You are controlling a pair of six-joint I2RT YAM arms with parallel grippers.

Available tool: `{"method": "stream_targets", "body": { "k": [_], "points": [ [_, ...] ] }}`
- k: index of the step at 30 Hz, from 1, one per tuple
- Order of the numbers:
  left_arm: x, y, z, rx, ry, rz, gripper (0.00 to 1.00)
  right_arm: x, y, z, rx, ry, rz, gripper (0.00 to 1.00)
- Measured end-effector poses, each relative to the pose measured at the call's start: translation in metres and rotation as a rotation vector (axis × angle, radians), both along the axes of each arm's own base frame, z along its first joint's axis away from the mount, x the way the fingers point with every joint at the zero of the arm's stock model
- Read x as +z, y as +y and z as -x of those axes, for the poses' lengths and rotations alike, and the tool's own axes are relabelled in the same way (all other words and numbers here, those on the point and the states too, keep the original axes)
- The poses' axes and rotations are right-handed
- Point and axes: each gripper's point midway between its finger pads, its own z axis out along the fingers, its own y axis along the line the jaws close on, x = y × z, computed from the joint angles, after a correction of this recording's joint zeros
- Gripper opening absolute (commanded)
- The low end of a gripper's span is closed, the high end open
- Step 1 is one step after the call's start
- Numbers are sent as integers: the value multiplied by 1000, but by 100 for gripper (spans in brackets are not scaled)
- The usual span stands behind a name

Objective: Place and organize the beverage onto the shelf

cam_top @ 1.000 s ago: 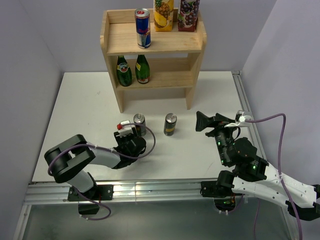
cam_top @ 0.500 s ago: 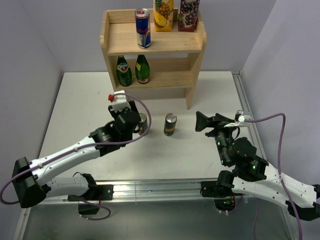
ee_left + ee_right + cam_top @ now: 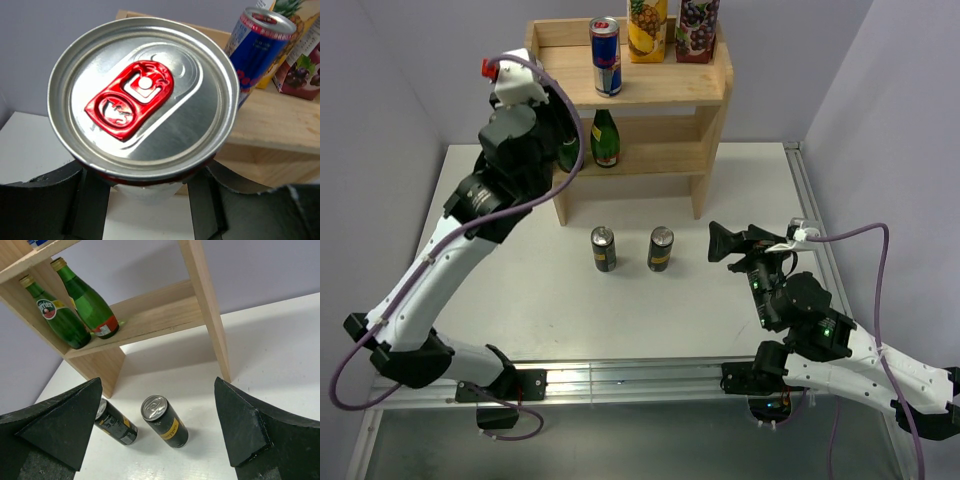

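My left gripper [image 3: 546,120] is raised beside the top left corner of the light wooden shelf [image 3: 710,92]. It is shut on a silver-topped can with a red tab [image 3: 142,97], held upright; my arm hides this can in the top view. The shelf's top board [image 3: 280,120] holds a blue Red Bull can [image 3: 606,55], a pineapple carton [image 3: 648,28] and a grape carton [image 3: 697,28]. Two black cans [image 3: 603,248] [image 3: 661,249] stand on the table in front of the shelf. My right gripper [image 3: 725,242] is open and empty, to the right of them.
Two green bottles [image 3: 62,320] [image 3: 87,302] stand on the lower tier; my left arm partly hides one from above. The shelf's right leg [image 3: 210,315] stands ahead of my right gripper. A grey wall is close on the left, and a metal rail [image 3: 810,210] runs along the table's right edge.
My left arm has swung up from the table beside the black cans to the shelf's top left corner, carrying the can. The right arm has not moved.
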Motion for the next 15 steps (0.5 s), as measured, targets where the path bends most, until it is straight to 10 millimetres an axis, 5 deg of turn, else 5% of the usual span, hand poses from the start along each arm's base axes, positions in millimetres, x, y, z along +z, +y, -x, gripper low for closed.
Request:
{"method": "stream_targets", "body": {
  "k": [7, 15],
  "points": [
    [19, -17, -41, -50, 6, -74, 0, 1, 0, 0, 0, -1, -4, 100],
    [0, -20, -80, -71, 59, -142, 0, 2, -4, 2, 1, -3, -27, 100]
  ]
}}
